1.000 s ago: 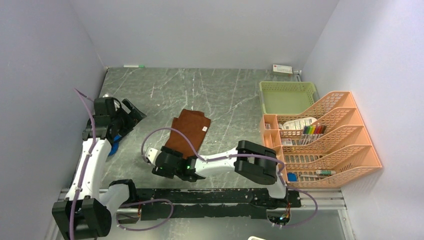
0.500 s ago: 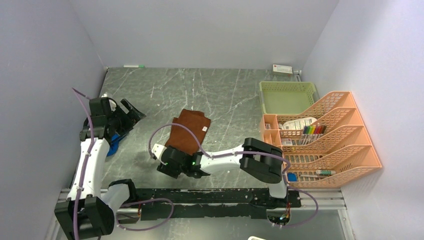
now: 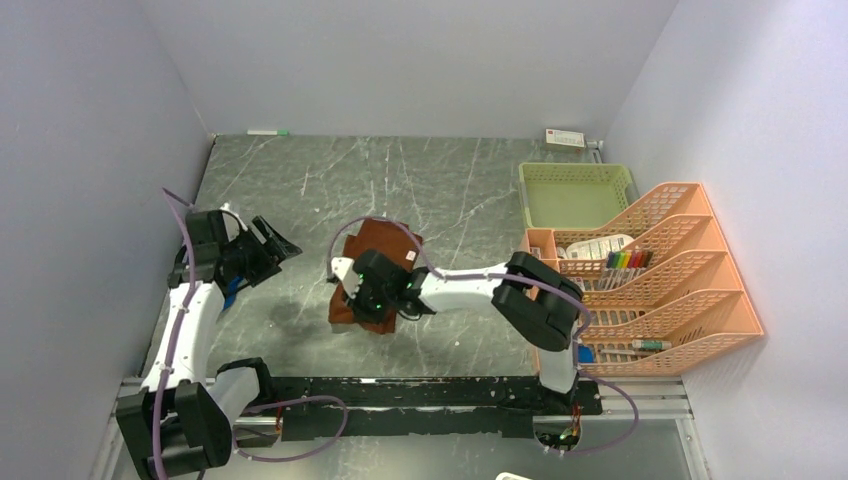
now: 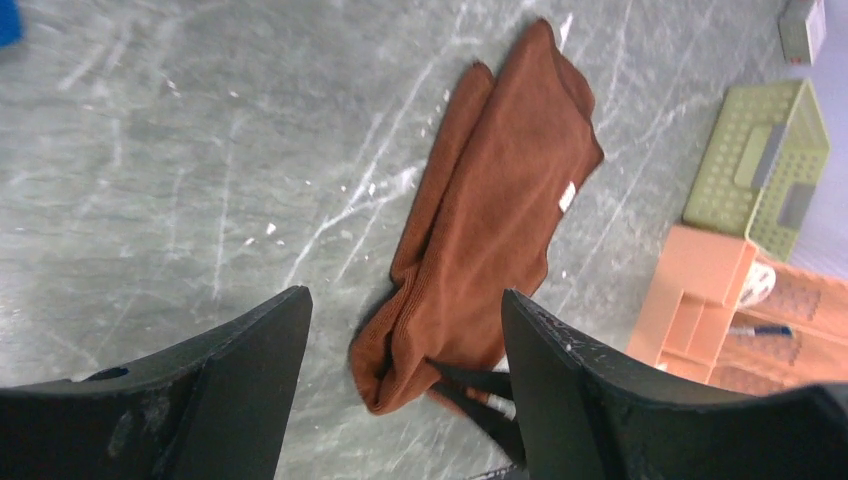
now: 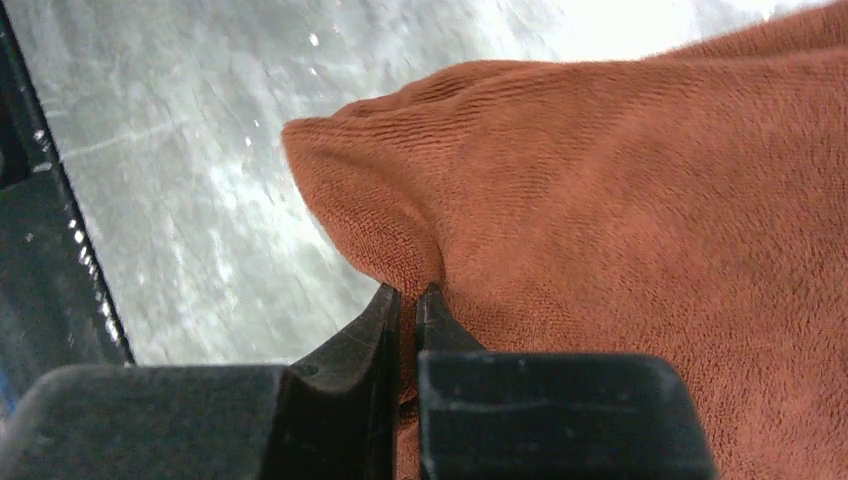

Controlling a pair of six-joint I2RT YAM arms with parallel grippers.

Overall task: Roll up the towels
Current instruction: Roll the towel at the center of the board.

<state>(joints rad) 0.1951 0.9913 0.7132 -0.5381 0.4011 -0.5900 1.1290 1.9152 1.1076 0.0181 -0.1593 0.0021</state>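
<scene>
A second ago my right jaws hung parted over bare tabletop [image 3: 450, 190] in the lower middle of the top view, just short of the rust-brown towel [image 3: 388, 240]. Now they have moved only a little in that view and are clenched on the towel's near end. In the right wrist view the two fingers [image 5: 360, 340] meet with a pinch of brown terry between them.

The towel itself has changed. Before, it lay flat as a slanted strip. Now its near end is bunched and curled up at the right jaws, while the far end with the small white tag still lies flat, pointing to the upper right of the left wrist view.

My left jaws, at the left of the top view, have shifted a little down and right and face the towel. They are released, wide apart with nothing between them, and well apart from the cloth.

Only a sliver of the blue towel [image 4: 8, 20] shows, in the upper left corner of the left wrist view.

The green basket [image 3: 575, 192] and the orange rack [image 3: 650, 270] at the right have not moved
</scene>
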